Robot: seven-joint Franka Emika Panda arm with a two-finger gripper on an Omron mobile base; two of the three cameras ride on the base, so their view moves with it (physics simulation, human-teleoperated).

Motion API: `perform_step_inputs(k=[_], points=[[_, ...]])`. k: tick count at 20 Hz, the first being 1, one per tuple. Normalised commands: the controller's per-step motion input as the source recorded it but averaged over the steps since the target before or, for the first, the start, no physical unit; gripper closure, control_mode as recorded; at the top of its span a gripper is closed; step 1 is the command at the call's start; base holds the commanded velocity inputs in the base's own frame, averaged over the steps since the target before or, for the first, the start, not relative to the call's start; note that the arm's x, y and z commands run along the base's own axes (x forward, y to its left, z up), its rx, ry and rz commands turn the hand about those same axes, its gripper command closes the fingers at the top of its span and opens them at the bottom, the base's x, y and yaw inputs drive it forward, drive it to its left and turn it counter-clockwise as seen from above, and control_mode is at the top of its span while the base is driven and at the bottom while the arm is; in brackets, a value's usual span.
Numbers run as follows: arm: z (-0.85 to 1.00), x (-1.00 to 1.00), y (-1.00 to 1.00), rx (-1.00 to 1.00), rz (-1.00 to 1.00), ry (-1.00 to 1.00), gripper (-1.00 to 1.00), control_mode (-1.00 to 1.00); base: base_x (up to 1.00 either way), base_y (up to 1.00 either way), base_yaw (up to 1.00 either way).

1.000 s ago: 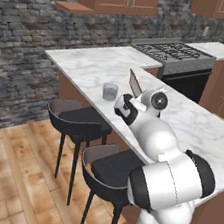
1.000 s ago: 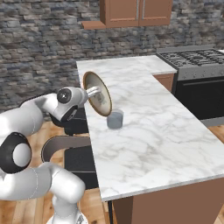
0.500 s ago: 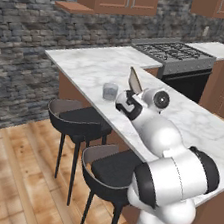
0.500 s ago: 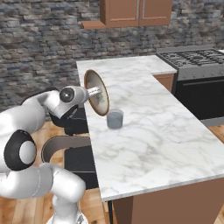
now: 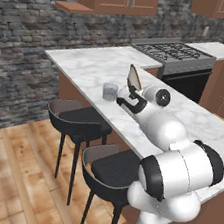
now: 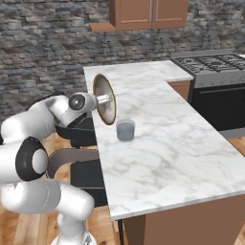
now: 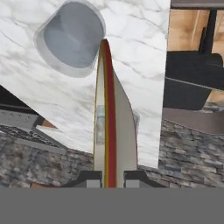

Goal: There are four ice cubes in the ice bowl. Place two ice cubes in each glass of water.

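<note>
Tilted further, ice bowl (image 6: 106,99) nears glass (image 6: 125,130); hand view shows no clear cubes.

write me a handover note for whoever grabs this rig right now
Jaws: shut on the rim of the ice bowl, which they hold tipped up on edge over the marble counter.
Things: one glass stands upright on the counter just beside the tipped bowl, apart from it. I cannot pick out a second glass with certainty. The ice cubes are too hard to make out; a pale blur shows behind the bowl in the hand view.
Done: bowl picked up and tilted near the glass.
Left: confirm where the cubes are, get two into each glass.
</note>
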Motion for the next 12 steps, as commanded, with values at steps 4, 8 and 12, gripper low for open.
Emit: perform_step_inputs(k=[4,8,12], points=[[0.31,0.14,0.13,0.02,-0.03,0.00,1.00,-1.00,0.00,0.00,0.00],[0.30,0.02,0.10,0.00,-0.05,0.00,1.00,-1.00,0.00,0.00,0.00],[0.21,0.01,0.02,0.00,-0.07,0.00,1.00,-1.00,0.00,0.00,0.00]])
